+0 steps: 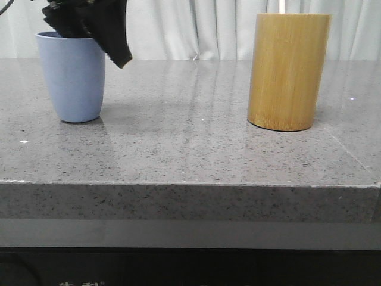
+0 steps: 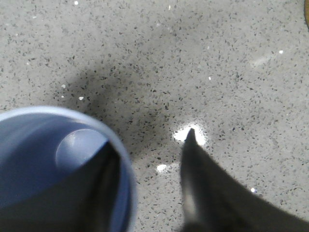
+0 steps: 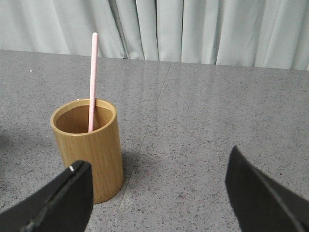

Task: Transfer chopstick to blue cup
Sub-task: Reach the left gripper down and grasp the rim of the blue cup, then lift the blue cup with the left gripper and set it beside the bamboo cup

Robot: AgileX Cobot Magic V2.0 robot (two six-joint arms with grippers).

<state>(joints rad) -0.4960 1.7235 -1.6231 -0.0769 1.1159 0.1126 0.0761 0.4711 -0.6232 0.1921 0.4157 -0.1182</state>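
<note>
A single pale pink chopstick [image 3: 92, 79] stands in the tan bamboo holder [image 1: 288, 71] on the right of the grey speckled table [image 1: 190, 143]. It is thin and straight, leans against the holder's inner wall, and rises well above the rim; in the front view only a pale sliver of it shows at the top edge.

The blue cup [image 1: 72, 76], matte light blue and tapered to a rounded base, stands upright at the far left, well apart from the holder.

The left gripper [image 2: 145, 159] hangs over the cup with its jaws apart, one finger inside the rim and the other outside.

The right gripper [image 3: 157, 193] is spread wide and holds nothing, near the holder.
</note>
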